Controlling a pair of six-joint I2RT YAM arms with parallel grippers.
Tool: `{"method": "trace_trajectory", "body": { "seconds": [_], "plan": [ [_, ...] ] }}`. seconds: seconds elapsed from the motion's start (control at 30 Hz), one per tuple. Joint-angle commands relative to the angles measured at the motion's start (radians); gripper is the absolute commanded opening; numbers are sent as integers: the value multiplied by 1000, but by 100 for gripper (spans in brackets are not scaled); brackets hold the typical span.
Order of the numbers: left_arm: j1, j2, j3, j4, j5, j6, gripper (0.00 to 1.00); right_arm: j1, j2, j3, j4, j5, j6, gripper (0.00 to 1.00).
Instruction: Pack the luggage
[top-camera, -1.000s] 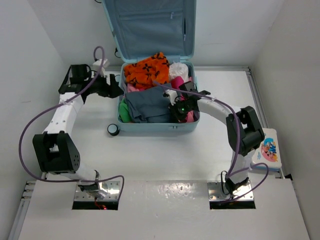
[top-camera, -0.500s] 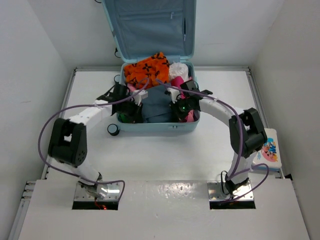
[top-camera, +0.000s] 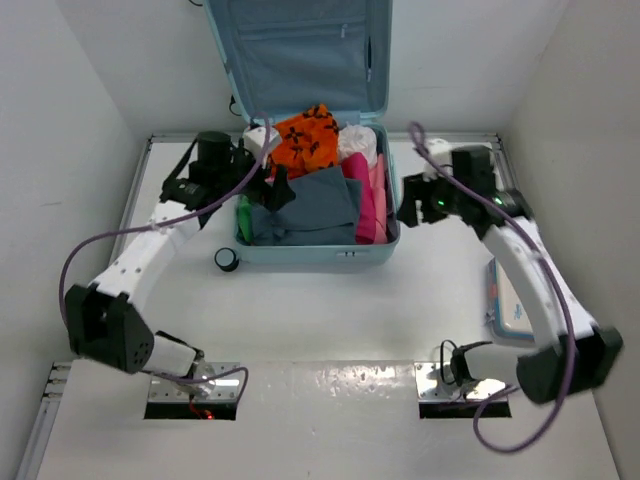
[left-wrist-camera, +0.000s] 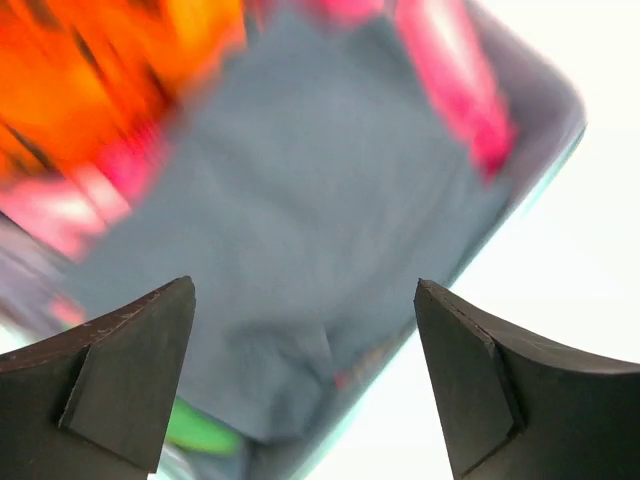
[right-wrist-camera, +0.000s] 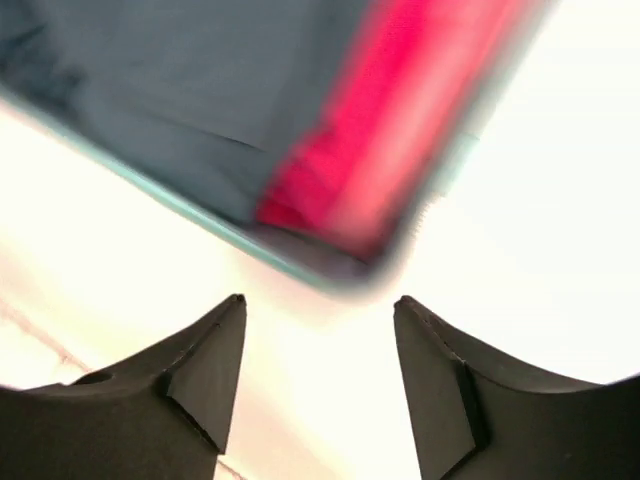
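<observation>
Mostly packed, it seems: the luggage (top-camera: 300, 255) lies open at the far middle of the table (top-camera: 330, 320) with its lid raised against the wall. Its tray is filled with an orange garment (top-camera: 310, 135), a grey garment (top-camera: 315, 205) and pink cloth (top-camera: 362, 195). Packing the white box and then shutting the lid looks like what is left. A small black round object (top-camera: 226, 259) lies off the near-left corner. The left end effector (top-camera: 278, 190) hangs over the tray's left rim, jaws wide and empty. The right end effector (top-camera: 408, 212), parted and empty, sits just outside the right wall over bare table. A white box (top-camera: 507, 300) lies near the right edge.
</observation>
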Motion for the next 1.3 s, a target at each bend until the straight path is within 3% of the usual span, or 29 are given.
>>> {"method": "trace_trajectory", "body": {
  "seconds": [0.0,0.13,0.2,0.3,0.43,0.63,0.8,0.9,1.27],
  "plan": [
    [-39,-94,78,144,39,-66,93,-78,-206,-64,-141,179,62,63],
    [-159,-114,56,144,41,-111,93,-173,-331,-169,-281,469,56,75],
    [-252,-114,33,153,-5,-111,93,-243,-395,-237,-315,507,18,80],
    [-308,-114,1,179,-28,-136,93,-351,-456,-329,-300,526,-82,84],
    [-343,-39,28,179,-51,-181,94,-521,-434,-342,-275,423,-266,85],
    [-444,84,75,179,-42,-192,94,-831,-251,-221,-318,192,-473,88],
    [-468,142,107,197,-53,-210,94,-993,-129,-193,-408,22,-801,94],
    [-468,162,119,197,-44,-210,94,-1079,-86,-206,-407,-29,-890,94],
    [-468,191,162,186,-53,-210,94,-1166,-52,-334,-197,38,-970,95]
  ]
}}
